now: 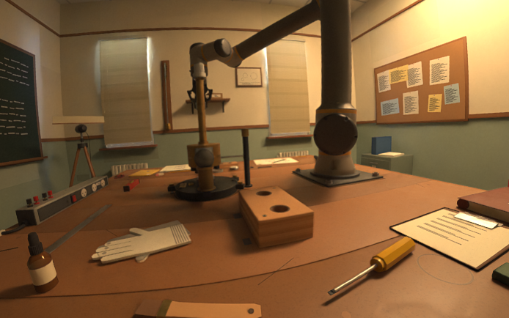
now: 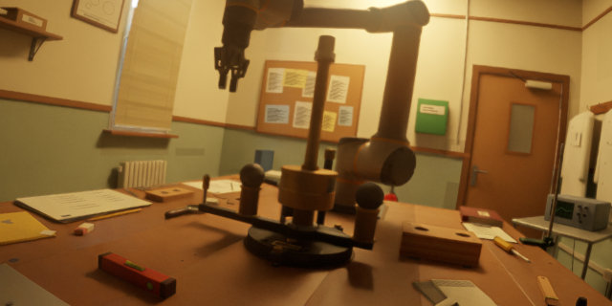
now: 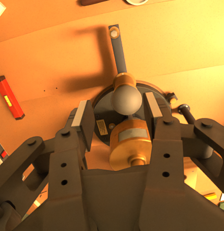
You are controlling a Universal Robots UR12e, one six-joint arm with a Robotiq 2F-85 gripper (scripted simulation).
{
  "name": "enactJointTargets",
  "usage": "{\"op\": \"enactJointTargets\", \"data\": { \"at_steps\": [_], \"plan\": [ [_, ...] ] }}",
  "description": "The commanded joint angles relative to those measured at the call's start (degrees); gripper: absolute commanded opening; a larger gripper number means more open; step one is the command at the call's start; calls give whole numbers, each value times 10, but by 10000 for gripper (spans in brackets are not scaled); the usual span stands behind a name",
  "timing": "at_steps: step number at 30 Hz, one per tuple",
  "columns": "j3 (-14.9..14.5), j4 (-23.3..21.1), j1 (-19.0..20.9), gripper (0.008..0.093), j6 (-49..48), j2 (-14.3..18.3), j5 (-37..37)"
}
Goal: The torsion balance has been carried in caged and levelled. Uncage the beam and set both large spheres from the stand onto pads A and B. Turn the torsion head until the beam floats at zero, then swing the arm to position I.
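The torsion head (image 2: 325, 49) tops the balance's brass column (image 1: 201, 114), and from the side camera it partly hides my gripper. The balance stands on a dark round base (image 2: 297, 246) mid-table. Two dark large spheres (image 2: 252, 174) (image 2: 369, 195) sit on brass pads at the ends of the swing arm (image 2: 282, 224). My gripper (image 2: 228, 81) is open and empty, hanging beside the column's top on its far side. From the wrist camera one sphere (image 3: 126, 99) and the brass housing (image 3: 130, 145) lie far below the fingers (image 3: 116, 112). The wooden stand (image 1: 275, 215) shows two empty holes.
The arm's base (image 1: 335, 158) stands right of the balance. A black post (image 1: 245, 158) rises beside the base disc. A white glove (image 1: 143, 242), dropper bottle (image 1: 41, 264), screwdriver (image 1: 375, 264), clipboard (image 1: 460, 236) and red level (image 2: 136, 275) lie around the table.
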Motion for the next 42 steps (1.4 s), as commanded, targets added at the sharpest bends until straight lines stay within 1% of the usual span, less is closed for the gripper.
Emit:
{"op": "enactJointTargets", "data": {
  "at_steps": [1, 9, 18, 24, 32, 42],
  "plan": [
    [0, -4, -3, 480, -8, 2, 0],
    [7, -28, -19, 480, -50, 18, 0],
    [9, -32, -21, 480, -54, 20, 0],
    [22, -49, -21, 480, -54, 26, 0],
    [56, -105, -22, 480, -54, 48, 0],
    [102, -196, -22, 480, -55, 93, 0]
  ]
}}
